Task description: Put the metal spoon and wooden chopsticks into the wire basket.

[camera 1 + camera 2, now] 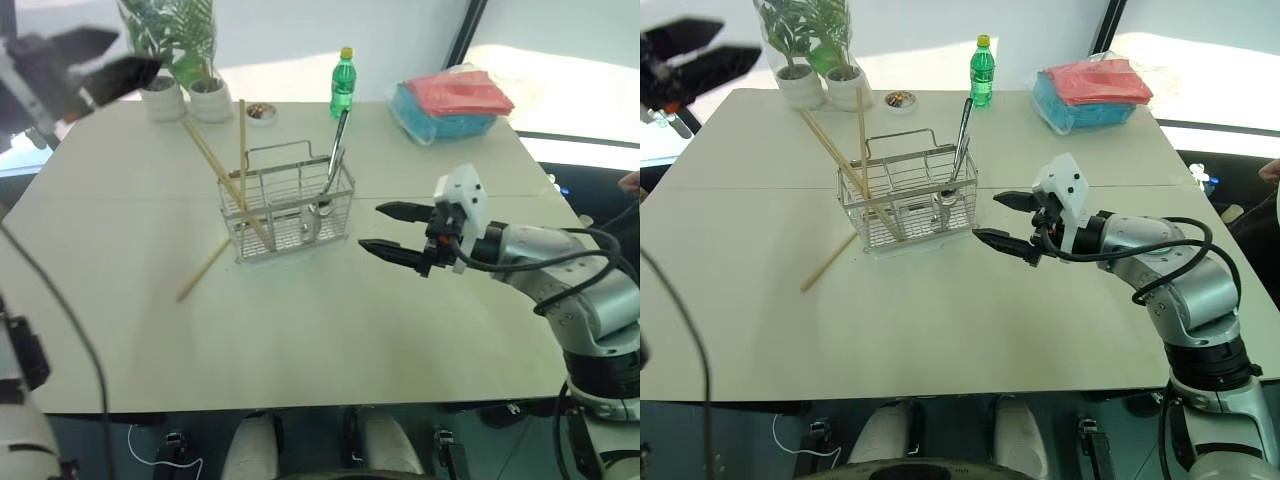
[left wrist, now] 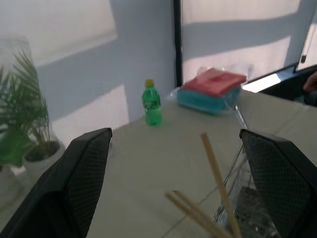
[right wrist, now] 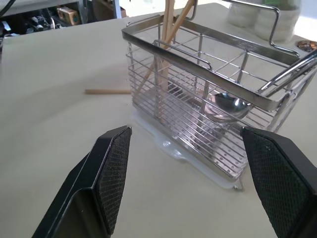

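**Spoon and most chopsticks in, one stick left out**

Right pincer [image 1: 392, 230] gapes empty beside the wire basket [image 1: 290, 205], mid-table [image 1: 330, 330]; metal spoon [image 1: 333, 160] and wooden chopsticks [image 1: 225, 175] stand inside, while one stick [image 1: 200, 272] lies outside. Left wrist view: left pincer [image 2: 173, 183], wide and empty, high to the left of the chopsticks. Right wrist view: spoon bowl inside the basket.
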